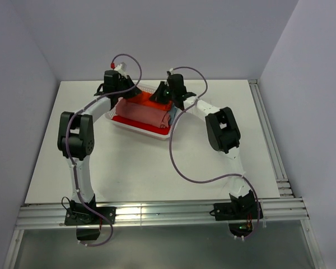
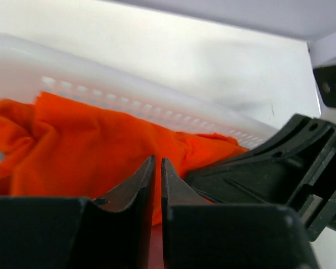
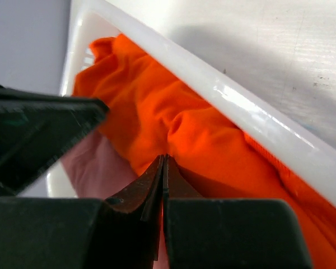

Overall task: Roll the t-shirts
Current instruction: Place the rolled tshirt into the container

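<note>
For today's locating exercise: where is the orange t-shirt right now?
From the top view, the orange t-shirt lies bunched at the far side of the white basket, behind the pink roll.

White desk [image 1: 157,168], matte top, aluminium rails [image 1: 157,213] along the near edge and right side. One thing directly on it: a white plastic lattice basket [image 1: 137,127], far-centre, skewed to the edges. A purple cable [image 1: 182,171] loops over the bare middle; contact unclear.
</note>
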Available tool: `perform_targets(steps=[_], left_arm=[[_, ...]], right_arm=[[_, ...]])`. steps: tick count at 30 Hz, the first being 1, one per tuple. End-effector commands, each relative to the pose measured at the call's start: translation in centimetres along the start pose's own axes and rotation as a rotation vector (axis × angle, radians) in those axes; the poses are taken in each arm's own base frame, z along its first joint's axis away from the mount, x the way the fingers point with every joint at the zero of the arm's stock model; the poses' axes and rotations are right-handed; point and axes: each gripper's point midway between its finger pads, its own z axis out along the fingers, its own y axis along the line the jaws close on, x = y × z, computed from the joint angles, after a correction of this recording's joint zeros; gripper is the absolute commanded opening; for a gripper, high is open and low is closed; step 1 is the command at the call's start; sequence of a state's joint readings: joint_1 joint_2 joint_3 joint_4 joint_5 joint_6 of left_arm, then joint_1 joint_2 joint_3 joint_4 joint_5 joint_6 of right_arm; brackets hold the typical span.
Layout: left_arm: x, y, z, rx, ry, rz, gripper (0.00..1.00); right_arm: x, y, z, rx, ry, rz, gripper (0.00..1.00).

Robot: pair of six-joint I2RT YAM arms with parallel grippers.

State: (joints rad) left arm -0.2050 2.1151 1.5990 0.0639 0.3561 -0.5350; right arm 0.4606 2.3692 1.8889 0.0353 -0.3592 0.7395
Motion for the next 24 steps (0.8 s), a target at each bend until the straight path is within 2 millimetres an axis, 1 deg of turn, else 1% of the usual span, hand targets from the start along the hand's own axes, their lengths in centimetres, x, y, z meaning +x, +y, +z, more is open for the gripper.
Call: perform_targets(steps=[1, 2, 3, 4, 5, 6, 7, 8, 9, 10, 11, 12, 13, 14, 15, 16, 17, 18, 19, 20, 21, 22, 23, 24], left_arm=[[-6.0, -1.6, -3.7, 0.019, -0.142, 0.044, 0.15], [-6.7, -2.3, -4.6, 0.029, -0.165, 0.046, 0.15], [-6.9, -2.6, -5.0, 0.034, -0.175, 0.041, 0.16], [-6.5, -2.7, -5.3, 0.040, -0.179, 0.037, 0.17], [-6.4, -2.9, -5.8, 0.042, -0.184, 0.031, 0.18], [-7.1, -3.7, -6.9, 0.047, -0.208, 0.026, 0.23], [-6.3, -3.2, -7.3, 0.031, -0.210, 0.017, 0.27], [-7.1, -4.1, -8.7, 0.038, -0.243, 0.023, 0.31], [-6.9, -4.2, -9.3, 0.034, -0.253, 0.015, 0.39], [-5.6, -3.5, -9.7, 0.015, -0.244, 0.002, 0.45], [-6.2, -4.2, -11.3, 0.019, -0.277, 0.008, 0.50], [-4.3, -3.3, -11.7, -0.004, -0.252, -0.014, 0.54], [-3.7, -3.1, -12.4, -0.015, -0.255, -0.020, 0.56], [-4.2, -4.2, -14.1, 0.001, -0.293, -0.013, 0.57], [-1.7, -3.3, -14.4, -0.020, -0.263, -0.037, 0.59], [-1.0, -3.5, -15.0, -0.019, -0.267, -0.039, 0.60], [-1.1, -4.4, -16.3, -0.008, -0.295, -0.033, 0.61], [0.9, -4.2, -16.5, -0.025, -0.270, -0.039, 0.63], [1.6, -4.3, -16.8, -0.029, -0.266, -0.033, 0.64], [1.6, -4.9, -17.8, -0.027, -0.280, -0.032, 0.64], [3.3, -4.6, -17.9, -0.046, -0.247, -0.038, 0.66], [3.9, -4.7, -18.2, -0.046, -0.241, -0.038, 0.67], [3.9, -5.3, -19.1, -0.034, -0.255, -0.042, 0.69], [5.3, -5.0, -19.3, -0.038, -0.232, -0.047, 0.72]], right_arm=[[-5.0, 5.5, -4.2, -0.128, -0.115, -0.065, 0.06], [-5.0, 5.9, -5.2, -0.135, -0.119, -0.076, 0.07], [-5.0, 6.0, -5.7, -0.138, -0.122, -0.086, 0.08], [-5.3, 6.2, -6.5, -0.143, -0.136, -0.100, 0.11], [-4.4, 5.4, -6.8, -0.121, -0.123, -0.100, 0.12], [-5.2, 6.7, -8.5, -0.139, -0.152, -0.131, 0.17], [-5.4, 6.9, -9.2, -0.139, -0.172, -0.145, 0.19], [-4.1, 5.7, -9.7, -0.113, -0.156, -0.145, 0.21], [-4.9, 7.4, -11.9, -0.134, -0.196, -0.169, 0.26], [-4.9, 7.5, -12.7, -0.133, -0.215, -0.177, 0.28], [-3.7, 6.3, -13.4, -0.105, -0.204, -0.176, 0.29], [-4.1, 7.5, -15.4, -0.120, -0.239, -0.192, 0.32], [-4.1, 7.3, -16.4, -0.100, -0.259, -0.195, 0.34], [-2.9, 5.8, -16.9, -0.059, -0.249, -0.193, 0.36], [-2.7, 5.5, -17.7, -0.040, -0.259, -0.197, 0.39], [-2.8, 6.0, -19.5, -0.033, -0.282, -0.205, 0.41], [-1.9, 4.6, -20.0, 0.013, -0.280, -0.198, 0.43], [-1.7, 4.2, -20.7, 0.037, -0.288, -0.195, 0.45], [-1.4, 4.0, -21.9, 0.062, -0.291, -0.188, 0.45], [-0.9, 2.5, -22.4, 0.124, -0.301, -0.164, 0.45], [-0.5, 1.8, -23.0, 0.154, -0.300, -0.150, 0.45], [0.2, 1.1, -23.5, 0.177, -0.289, -0.139, 0.45], [0.9, 0.7, -24.5, 0.189, -0.299, -0.131, 0.46], [1.2, 0.1, -25.0, 0.207, -0.308, -0.124, 0.46]])
